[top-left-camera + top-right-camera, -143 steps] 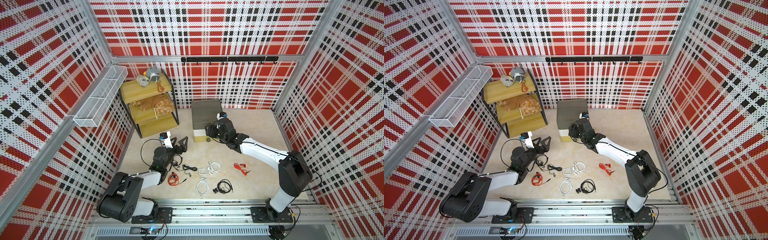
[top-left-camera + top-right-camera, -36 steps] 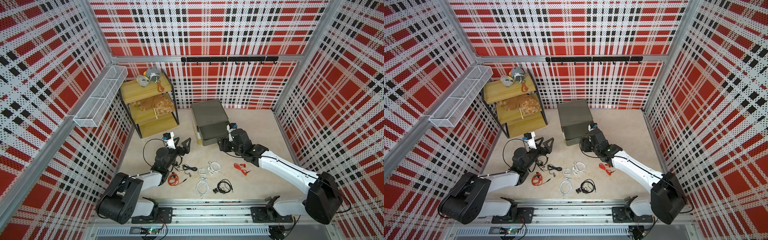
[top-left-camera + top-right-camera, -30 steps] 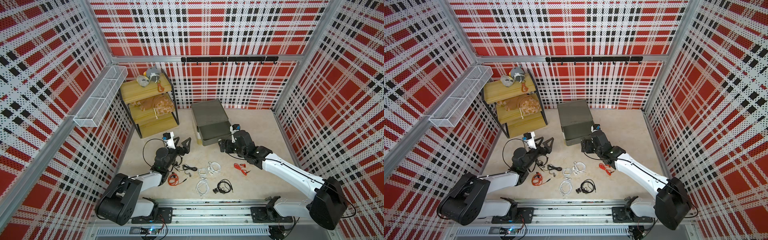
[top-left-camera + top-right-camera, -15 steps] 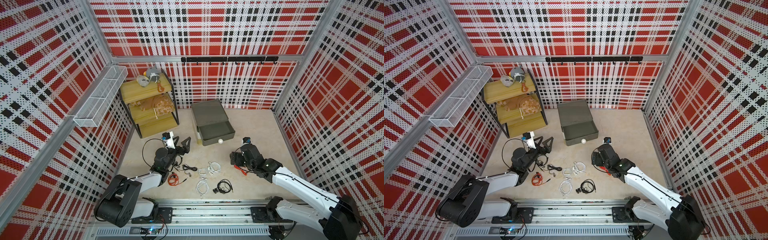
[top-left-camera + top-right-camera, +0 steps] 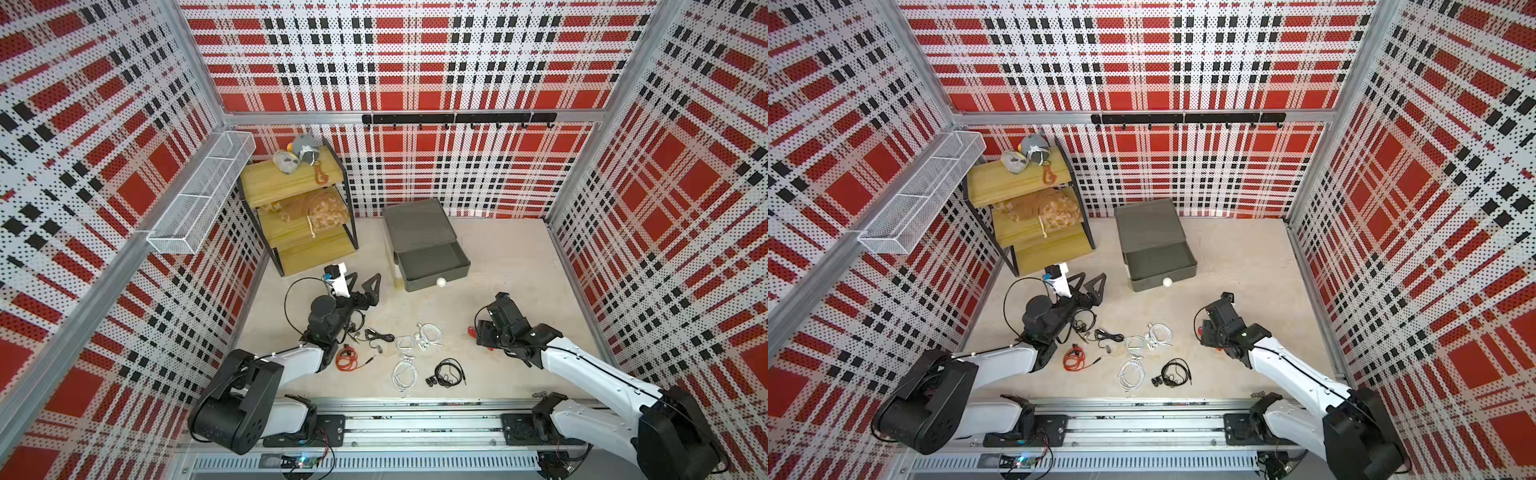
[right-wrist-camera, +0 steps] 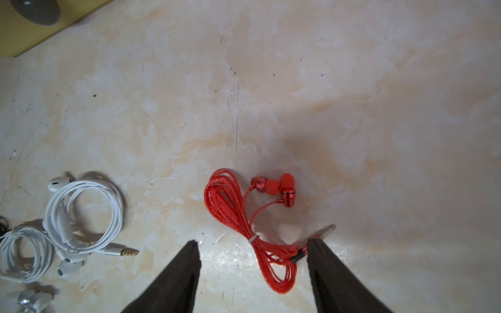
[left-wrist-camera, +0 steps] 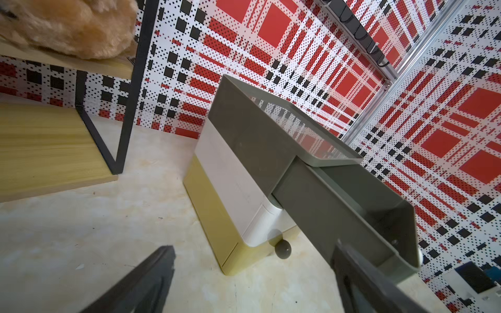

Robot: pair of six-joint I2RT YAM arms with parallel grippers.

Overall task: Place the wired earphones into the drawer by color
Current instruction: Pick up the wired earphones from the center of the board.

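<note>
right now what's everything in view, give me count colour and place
red earphones: 2, red, one on the table between the fingers of the right gripper, one by the left arm
white earphones: 3, white, clustered mid table
black earphones: 3, black, one at the table's front, two near the left arm
drawer chest: 1, grey, white and mustard tiers, back of table, grey top tier open
shelf rack: 1, yellow with black frame, back left corner
wire basket: 1, white, left wall
hook rail: 1, black, back wall
left gripper: 1, black, open, raised toward the chest
right gripper: 1, black, open, astride a red bundle
</note>
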